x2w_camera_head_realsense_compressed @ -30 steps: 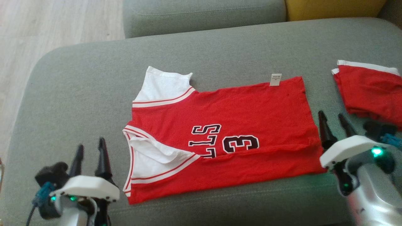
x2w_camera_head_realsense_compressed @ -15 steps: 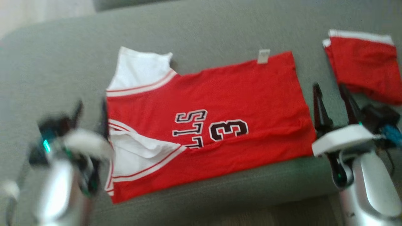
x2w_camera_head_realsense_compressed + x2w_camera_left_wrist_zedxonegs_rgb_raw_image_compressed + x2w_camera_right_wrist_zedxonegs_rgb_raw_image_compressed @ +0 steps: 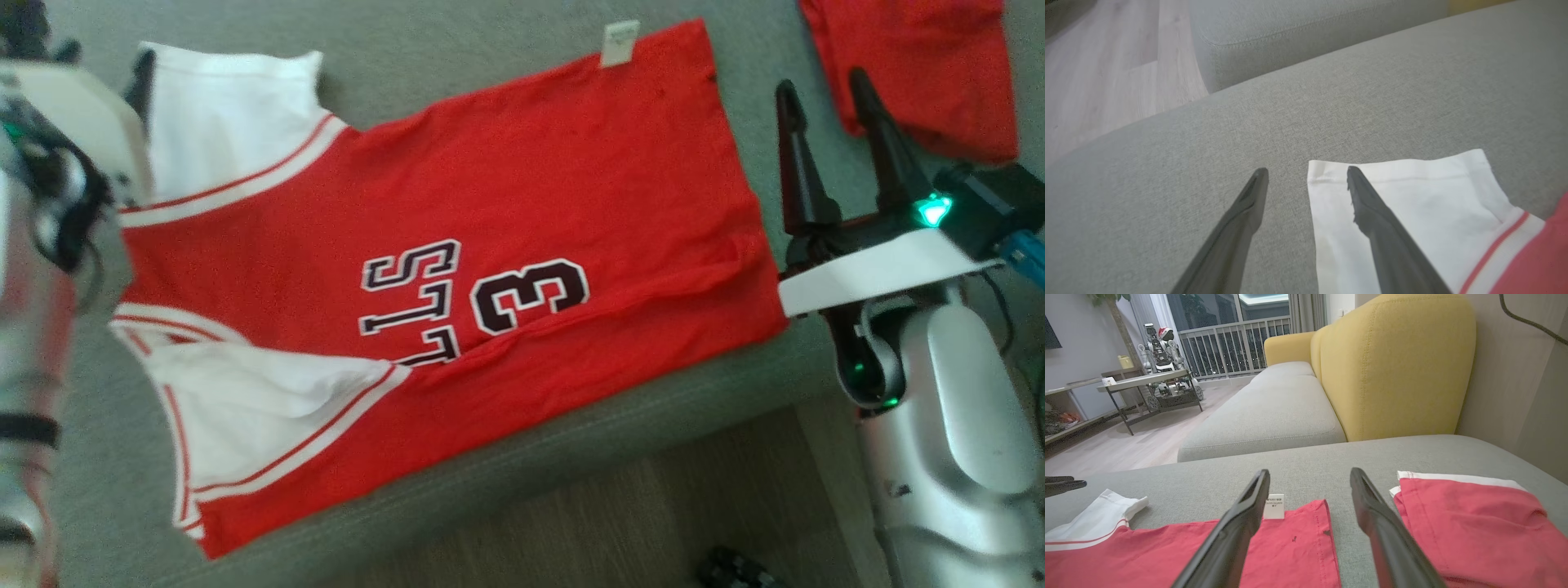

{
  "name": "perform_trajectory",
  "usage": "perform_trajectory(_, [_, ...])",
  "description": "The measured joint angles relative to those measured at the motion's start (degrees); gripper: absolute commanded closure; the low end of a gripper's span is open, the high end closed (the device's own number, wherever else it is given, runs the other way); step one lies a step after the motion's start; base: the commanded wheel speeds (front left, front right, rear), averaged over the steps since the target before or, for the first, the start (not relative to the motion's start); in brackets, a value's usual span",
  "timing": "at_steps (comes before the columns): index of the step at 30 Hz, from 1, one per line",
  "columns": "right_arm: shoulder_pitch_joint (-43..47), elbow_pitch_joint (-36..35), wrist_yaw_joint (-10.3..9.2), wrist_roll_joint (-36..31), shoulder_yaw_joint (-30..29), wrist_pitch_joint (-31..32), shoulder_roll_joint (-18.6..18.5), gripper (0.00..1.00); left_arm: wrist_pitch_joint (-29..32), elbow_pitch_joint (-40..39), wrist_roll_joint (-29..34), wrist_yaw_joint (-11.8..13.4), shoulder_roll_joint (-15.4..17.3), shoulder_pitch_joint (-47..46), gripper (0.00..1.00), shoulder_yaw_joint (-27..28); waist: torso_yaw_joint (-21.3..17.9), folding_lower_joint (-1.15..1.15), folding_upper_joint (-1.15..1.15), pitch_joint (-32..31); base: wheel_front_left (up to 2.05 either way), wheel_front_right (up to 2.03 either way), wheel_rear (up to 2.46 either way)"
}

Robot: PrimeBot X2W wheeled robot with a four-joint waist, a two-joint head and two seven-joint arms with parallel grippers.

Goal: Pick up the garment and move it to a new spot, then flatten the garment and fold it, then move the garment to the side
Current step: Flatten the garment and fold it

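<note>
I've got the jersey (image 3: 490, 204) spread flat on the grey cushion (image 3: 457, 41), lettering and number up. A fold line runs thru the lettering, w/ the near strip lapped over it. Its near edge sits close to the cushion's front edge, wood floor (image 3: 653, 523) below that.

L gripper (image 3: 1306, 170) is at the jersey's far white sleeve (image 3: 220, 106), jaws wide, nothing held. One finger is over the sleeve's corner, the other over bare cushion just beside the sleeve edge. Can't tell if either touches.

R gripper (image 3: 821, 82) is just off the jersey's hem end, jaws wide, empty, fingers pointing past the hem. It sits btwn the jersey and a 2nd red garment (image 3: 914, 73) lying apart from the hem. A white tag (image 3: 620, 41) sticks out at the jersey's far edge, near that hem corner.
</note>
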Motion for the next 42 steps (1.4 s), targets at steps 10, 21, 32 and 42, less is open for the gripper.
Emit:
perform_trajectory(10, [-0.62, -0.86, 0.00, 4.36, 2.52, -1.53, 0.01, 0.00, 10.17, 9.33, -5.44, -0.32, 4.75, -8.76, 0.00, -3.09, -5.19, 0.00, 0.00, 4.11, 0.00, 0.00, 0.00])
perform_trajectory(21, [-0.81, 0.93, 0.00, 4.30, 2.27, -2.57, 0.01, 0.00, 13.63, 11.17, -11.01, -0.25, 5.48, -11.09, 1.00, -9.47, -5.90, 0.00, 0.00, 4.81, 0.00, 0.00, 0.00])
perform_trajectory(32, [-5.59, 6.27, 0.00, -6.16, 0.18, 0.77, -0.03, 0.00, 0.54, 6.55, -16.94, -0.13, 4.45, -8.21, 1.00, -11.95, -1.26, 0.00, 0.00, 2.68, 0.00, 0.00, 0.00])
perform_trajectory(42, [-14.44, 21.17, 0.01, -14.05, 0.81, 7.17, -8.79, 0.00, -10.27, -2.57, -18.91, -0.18, 0.05, -0.19, 1.00, -13.23, 7.80, -0.01, 0.00, 0.61, 0.00, 0.00, 0.00])
